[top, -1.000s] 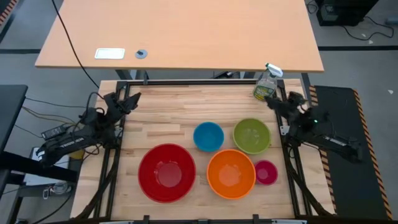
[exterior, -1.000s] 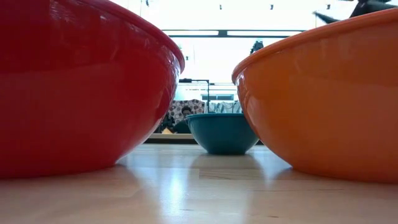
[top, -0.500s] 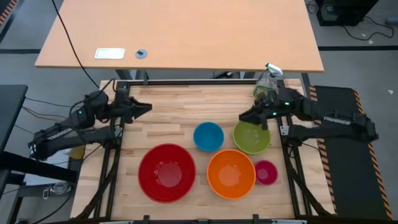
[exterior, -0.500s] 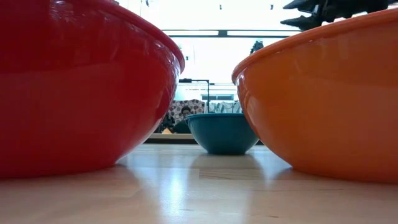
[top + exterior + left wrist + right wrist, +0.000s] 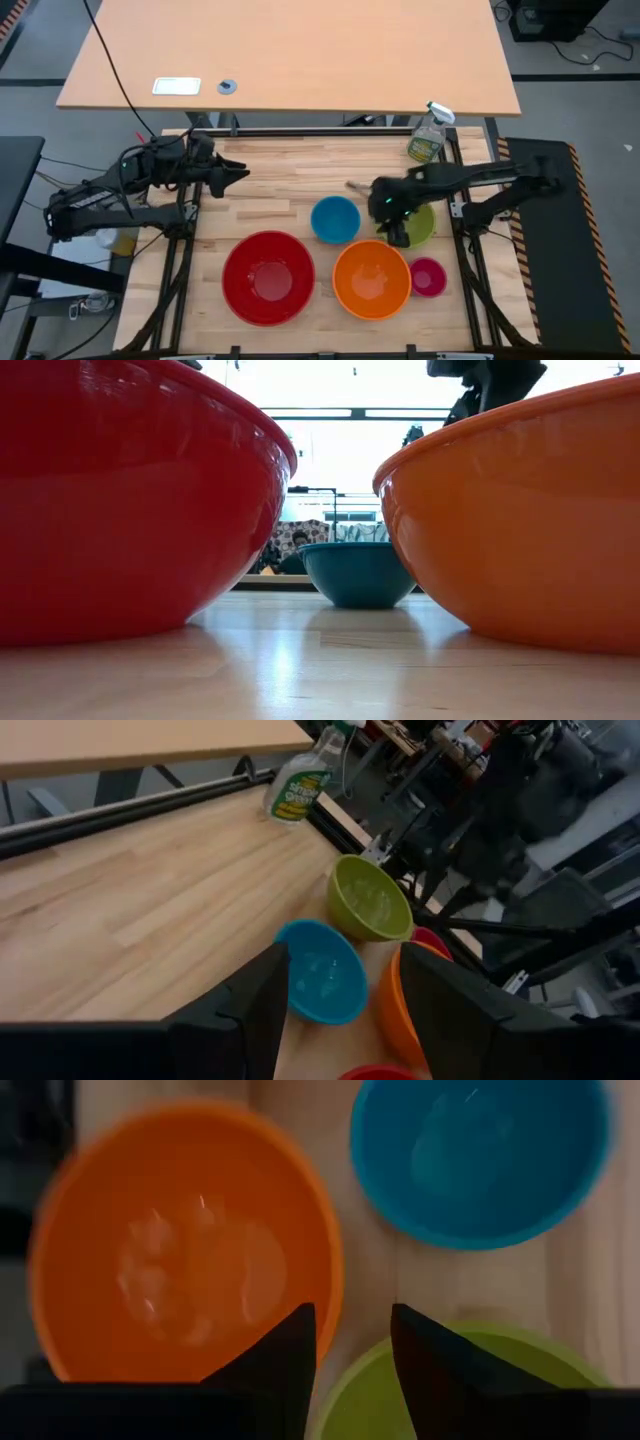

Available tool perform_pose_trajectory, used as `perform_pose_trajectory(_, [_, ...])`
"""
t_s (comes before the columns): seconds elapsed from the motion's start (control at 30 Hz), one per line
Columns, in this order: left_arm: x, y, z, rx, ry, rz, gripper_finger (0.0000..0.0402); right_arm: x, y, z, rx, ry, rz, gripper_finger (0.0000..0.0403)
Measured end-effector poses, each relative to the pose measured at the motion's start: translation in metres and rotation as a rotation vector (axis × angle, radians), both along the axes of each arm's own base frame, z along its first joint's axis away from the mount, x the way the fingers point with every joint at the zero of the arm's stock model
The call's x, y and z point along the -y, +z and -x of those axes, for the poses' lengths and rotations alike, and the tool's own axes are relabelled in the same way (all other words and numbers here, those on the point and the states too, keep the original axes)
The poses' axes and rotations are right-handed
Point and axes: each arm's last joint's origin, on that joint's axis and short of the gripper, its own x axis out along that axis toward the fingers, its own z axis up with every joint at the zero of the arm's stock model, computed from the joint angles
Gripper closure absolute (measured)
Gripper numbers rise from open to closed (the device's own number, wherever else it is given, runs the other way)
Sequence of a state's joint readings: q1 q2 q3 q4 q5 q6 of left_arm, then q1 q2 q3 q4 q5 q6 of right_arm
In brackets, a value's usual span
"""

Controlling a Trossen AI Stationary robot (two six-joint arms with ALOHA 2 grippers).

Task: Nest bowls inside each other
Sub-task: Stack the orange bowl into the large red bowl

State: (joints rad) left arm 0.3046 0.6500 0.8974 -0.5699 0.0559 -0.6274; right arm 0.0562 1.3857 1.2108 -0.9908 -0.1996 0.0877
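Five bowls stand on their bases on the wooden table: red [image 5: 268, 277], orange [image 5: 371, 279], blue [image 5: 335, 219], lime green [image 5: 420, 225] and pink [image 5: 428, 277], each apart from the others. My right gripper [image 5: 396, 232] hovers open, pointing down, over the green bowl's rim [image 5: 470, 1350] on the side next to the orange bowl [image 5: 180, 1240] and the blue bowl [image 5: 478, 1160]. My left gripper [image 5: 240, 172] is open in the air near the table's far left. It points across the table toward the blue bowl [image 5: 320, 970].
A clear spray bottle [image 5: 428, 135] with a green label stands at the table's far right corner. A tan desk [image 5: 290, 50] lies beyond the far edge. Bare wood shows along the far side and at the left [image 5: 270, 190]. In the low view the right arm [image 5: 490, 380] shows above the orange bowl.
My right gripper has swung from the table's right edge toward the middle, tipping from level to pointing down, and now hangs over the green bowl. My left gripper has reached out a little over the table's far left. No bowl has moved.
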Motion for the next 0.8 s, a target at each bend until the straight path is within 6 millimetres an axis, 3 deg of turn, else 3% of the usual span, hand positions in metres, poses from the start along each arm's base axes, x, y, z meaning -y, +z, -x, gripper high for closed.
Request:
perform_pose_trajectory(0.3, [0.002,-0.002,-0.005,-0.018,-0.001,0.009,0.0207,-0.028,-0.035,-0.038,-0.148,0.12,0.117,0.0241])
perform_pose_trajectory(0.8, [0.001,-0.003,-0.005,-0.029,0.03,0.003,0.0207,-0.04,-0.064,-0.055,-0.195,0.091,0.203,0.0214])
